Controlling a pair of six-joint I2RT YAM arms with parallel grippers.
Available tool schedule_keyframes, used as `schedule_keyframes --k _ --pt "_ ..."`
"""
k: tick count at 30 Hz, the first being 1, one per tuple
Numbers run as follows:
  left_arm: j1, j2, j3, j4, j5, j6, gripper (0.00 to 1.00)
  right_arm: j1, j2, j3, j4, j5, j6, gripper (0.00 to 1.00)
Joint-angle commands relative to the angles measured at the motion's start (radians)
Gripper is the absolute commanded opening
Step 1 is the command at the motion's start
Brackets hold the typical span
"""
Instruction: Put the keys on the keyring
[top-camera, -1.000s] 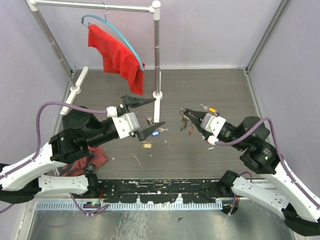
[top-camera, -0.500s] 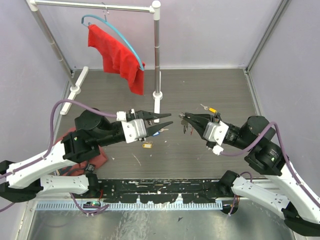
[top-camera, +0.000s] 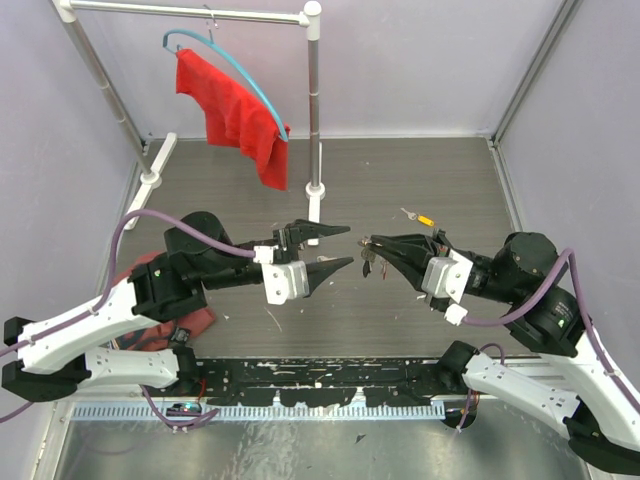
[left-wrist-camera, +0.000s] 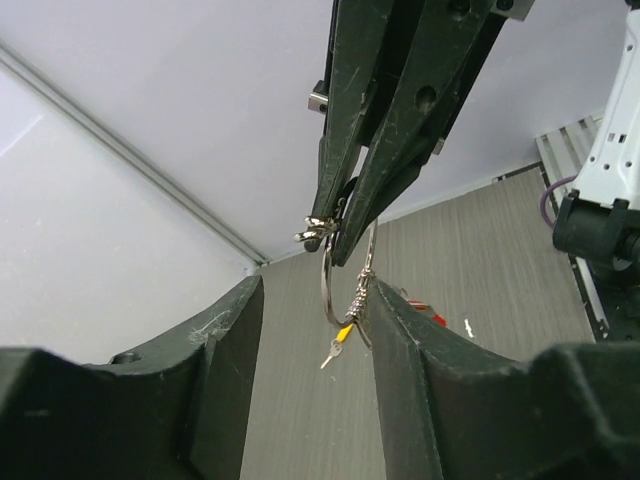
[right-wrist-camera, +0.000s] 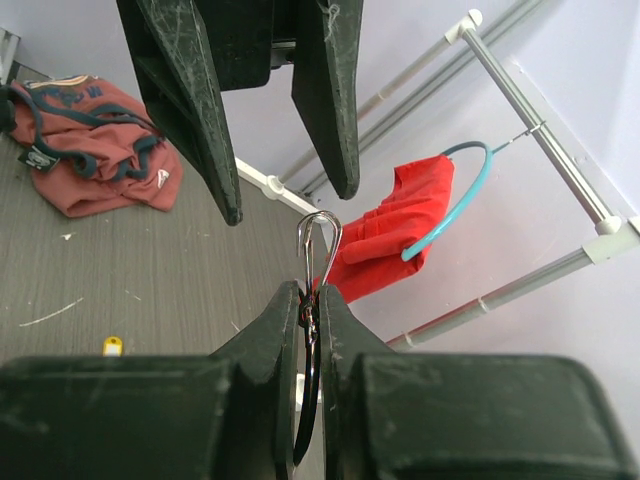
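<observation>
My right gripper (top-camera: 371, 243) is shut on the keyring (right-wrist-camera: 320, 240), a thin silver wire loop, and holds it above the table. The loop sticks out past the fingertips (right-wrist-camera: 290, 310). Small keys (top-camera: 368, 263) hang under it. My left gripper (top-camera: 336, 246) is open and faces it at close range, a little apart. In the left wrist view the keyring (left-wrist-camera: 326, 272) hangs from the right gripper's shut fingers (left-wrist-camera: 375, 150), just above the gap between my left fingers (left-wrist-camera: 225, 370). A yellow-tagged key (top-camera: 420, 217) lies on the table behind. Other loose keys are hidden under the left gripper.
A rail stand (top-camera: 314, 120) with a red cloth (top-camera: 235, 115) on a blue hanger stands at the back. A heap of reddish clothing (right-wrist-camera: 90, 150) lies at the left under the left arm. A small yellow tag (right-wrist-camera: 112, 345) lies on the table.
My left gripper has swung right and a little back, and now faces the right gripper. The right gripper has turned and drawn back a little with the keyring in it.
</observation>
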Motion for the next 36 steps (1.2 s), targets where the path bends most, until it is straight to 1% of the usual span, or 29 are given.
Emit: schedule_keyframes --k 1,11,15,19,36 --pt "-0.001 -0.002 0.044 -0.016 0.016 0.084 0.53 0.001 0.009 0.047 0.030 -0.037 0.004 0.01" --pt "-0.002 0.022 0.078 -0.024 0.091 0.111 0.50 0.001 0.018 0.048 0.027 -0.045 0.021 0.01" --pt "-0.002 0.033 0.094 -0.077 0.129 0.145 0.48 0.001 0.013 0.049 0.026 -0.046 0.025 0.01" --pt "-0.001 0.041 0.105 -0.110 0.130 0.163 0.47 0.001 0.012 0.051 0.023 -0.051 0.026 0.01" --pt "-0.002 0.061 0.111 -0.136 0.115 0.185 0.45 0.001 0.006 0.050 0.023 -0.044 0.029 0.01"
